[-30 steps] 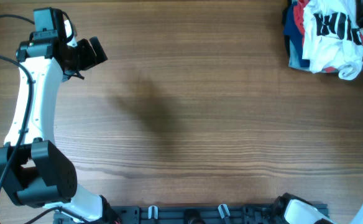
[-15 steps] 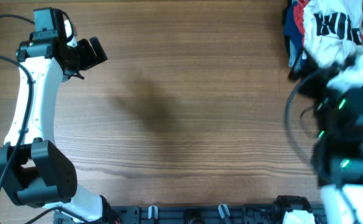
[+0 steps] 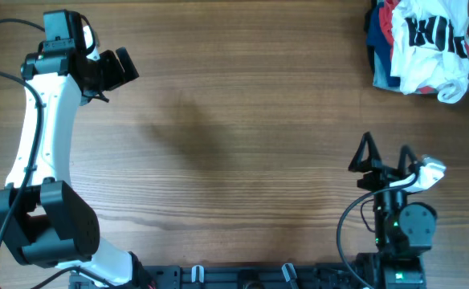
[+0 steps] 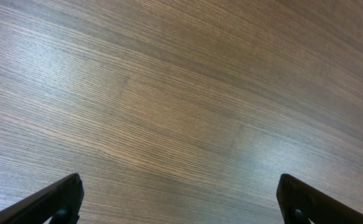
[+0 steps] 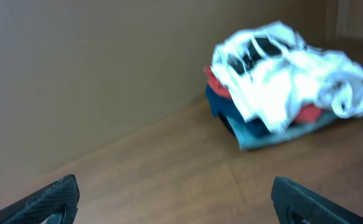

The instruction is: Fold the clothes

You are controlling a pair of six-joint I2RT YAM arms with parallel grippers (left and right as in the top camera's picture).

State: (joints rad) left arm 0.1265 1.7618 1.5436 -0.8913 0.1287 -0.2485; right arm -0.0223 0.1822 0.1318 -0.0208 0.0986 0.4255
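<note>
Two claws, both spread and empty: left claw (image 3: 110, 71) upper left of the frame, right claw (image 3: 385, 154) lower right. One white T-shirt (image 3: 429, 44) lies crumpled atop one red garment (image 3: 389, 24) and blue garments (image 3: 379, 50), upper right on the table (image 3: 242, 136).

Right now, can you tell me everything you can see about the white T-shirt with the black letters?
The white T-shirt lies crumpled, not folded, on top of a small pile at the far right corner of the table. Its fabric looks thin and soft, bunched into wrinkles and loops. Bold black block letters show on its upper side, only partly readable. Under it sits a red garment, and under that blue clothes. Nothing holds it: both end effectors are open and well away from it.
</note>
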